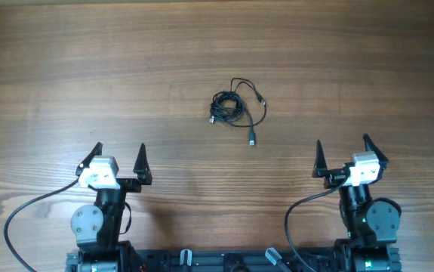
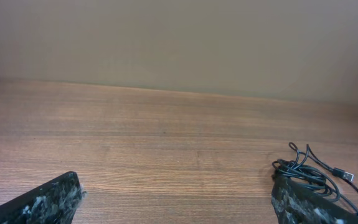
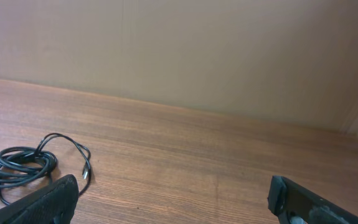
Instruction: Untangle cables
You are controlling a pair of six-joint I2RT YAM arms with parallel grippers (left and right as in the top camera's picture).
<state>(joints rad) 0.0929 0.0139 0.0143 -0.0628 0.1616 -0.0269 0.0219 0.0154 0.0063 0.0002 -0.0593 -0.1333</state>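
The tangled black cables (image 1: 235, 107) lie bunched on the wooden table (image 1: 66, 68), ahead of and between both arms. The left gripper (image 1: 120, 153) and right gripper (image 1: 343, 147) stand wide apart, empty.

Soft, even light is falling across the wooden table (image 1: 217, 45), casting faint shadows, with all views staying sharp and glare-free.

A brown wood-grain surface (image 1: 66, 68) carries one small bundle of thin black cables (image 1: 228, 108). The bundle lies ahead of both grippers: forward and to the right of the left gripper (image 1: 119, 148), forward and to the left of the right gripper (image 1: 343, 142), and well apart from each. One loose end trails from the coil back toward the grippers and ends in a small plug (image 1: 253, 141).
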